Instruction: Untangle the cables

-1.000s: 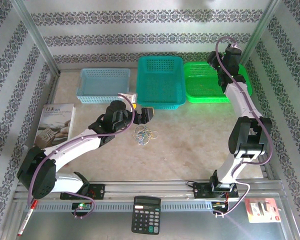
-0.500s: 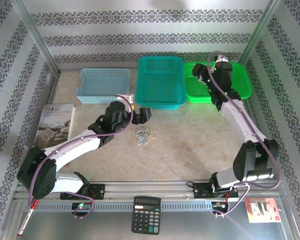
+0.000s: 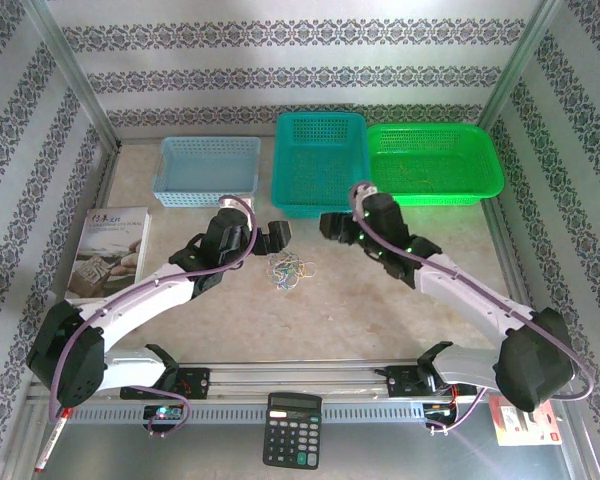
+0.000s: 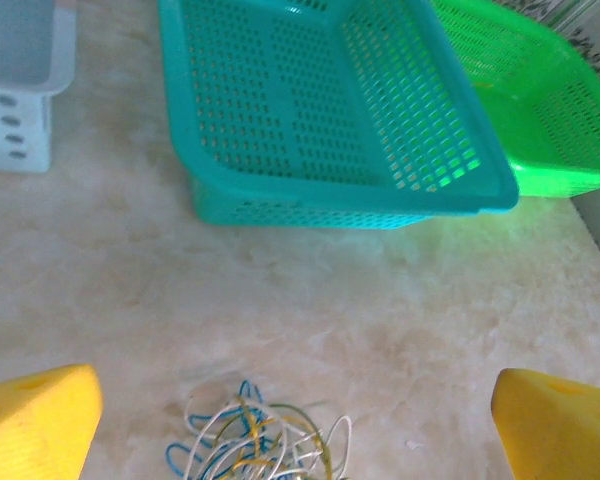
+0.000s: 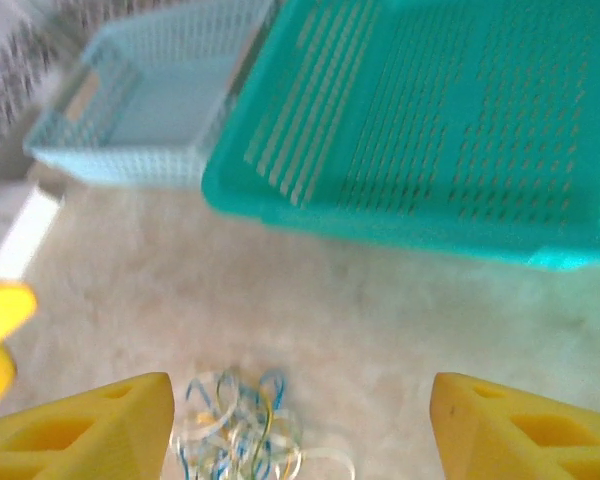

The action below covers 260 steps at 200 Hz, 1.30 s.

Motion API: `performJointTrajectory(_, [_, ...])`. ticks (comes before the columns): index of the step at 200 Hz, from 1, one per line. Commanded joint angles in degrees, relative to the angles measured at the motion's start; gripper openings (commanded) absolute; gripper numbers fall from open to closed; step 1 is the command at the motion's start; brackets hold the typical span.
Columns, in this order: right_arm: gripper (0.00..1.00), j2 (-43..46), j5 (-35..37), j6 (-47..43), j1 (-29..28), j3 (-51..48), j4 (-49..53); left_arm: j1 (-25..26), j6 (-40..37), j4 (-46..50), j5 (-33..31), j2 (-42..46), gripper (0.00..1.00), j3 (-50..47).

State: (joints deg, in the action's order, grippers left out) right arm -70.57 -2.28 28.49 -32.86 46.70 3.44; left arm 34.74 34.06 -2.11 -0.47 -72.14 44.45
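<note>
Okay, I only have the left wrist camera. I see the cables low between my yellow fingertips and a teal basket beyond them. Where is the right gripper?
Observer: In the top view, the right gripper sits to the right of the cables, just in front of the teal basket. It faces the left gripper across the tangle.
Operator: Is it holding anything?
Observer: No. Its own wrist view shows its yellow fingers wide apart with nothing gripped, and the cables lie loose on the table below.
</note>
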Motion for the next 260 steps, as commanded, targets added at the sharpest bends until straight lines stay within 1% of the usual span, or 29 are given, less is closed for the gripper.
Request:
performJointTrajectory(1, [0.73, -1.31, 3.87, 0.71, -2.45, -2.46, 0.97, -0.6, 1.09, 6.28, 1.07, 1.21, 1.0, -0.92])
performJointTrajectory(13, [0.8, -1.53, 5.19, 0.23, -3.39, -3.06, 2.03, -0.63, 0.64, 8.14, 1.81, 0.48, 1.0, -0.68])
performJointTrajectory(28, [0.94, -1.74, 6.6, -0.79, -4.03, -3.29, 3.93, -0.64, -0.11, 9.83, 2.58, -0.68, 1.0, -0.41])
performJointTrajectory(34, [0.98, -1.69, 7.22, -1.1, -4.17, -3.36, 4.59, -0.66, -0.29, 10.0, 2.78, -1.32, 1.0, -0.34])
performJointTrajectory(54, [0.98, -1.08, 10.42, -1.07, -4.47, -3.54, 5.8, -0.71, -1.13, 10.29, 2.87, -3.38, 1.0, 0.07])
performJointTrajectory(71, [0.98, -0.65, 14.13, 2.62, -4.32, -3.97, 5.62, -0.61, -1.87, 10.45, 3.1, -5.72, 1.0, 1.1])
performJointTrajectory(78, [0.98, -0.6, 14.58, 3.61, -4.08, -4.06, 5.73, -0.59, -2.1, 10.54, 3.48, -6.85, 1.0, 1.73])
performJointTrajectory(98, [0.98, -0.71, 11.21, 2.07, -3.54, -4.86, 4.57, -0.64, -2.86, 10.89, 4.54, -10.14, 1.0, 3.72])
performJointTrajectory(111, [0.98, -0.72, 7.11, 0.11, -3.44, -5.8, 2.86, -0.64, -3.21, 11.19, 4.59, -12.15, 1.0, 4.89])
performJointTrajectory(122, [0.95, -0.95, 3.44, -1.36, -3.47, -6.1, 1.86, -0.64, -3.31, 11.9, 3.94, -13.21, 1.0, 5.57])
performJointTrajectory(143, [0.83, -2.5, -3.12, -2.64, -3.38, -5.57, 1.63, -0.62, -3.23, 12.35, 2.9, -13.74, 1.0, 5.14])
performJointTrajectory(174, [0.68, -6.23, -9.81, -0.55, -3.11, -4.7, 0.51, -0.63, -2.39, 14.94, 0.1, -13.71, 1.0, 2.8])
performJointTrajectory(200, [0.63, -10.0, -13.32, 0.91, -3.25, -3.85, -0.71, -0.6, -1.17, 16.86, -2.22, -12.49, 1.0, -0.26])
performJointTrajectory(230, [0.62, -12.32, -13.03, 1.39, -3.5, -3.33, -2.18, -0.61, -0.03, 20.96, -5.84, -11.05, 1.0, -2.13])
performJointTrajectory(260, [0.59, -14.05, -12.83, 1.38, -3.56, -2.51, -2.63, -0.62, 0.55, 22.56, -8.43, -8.43, 1.0, -3.02])
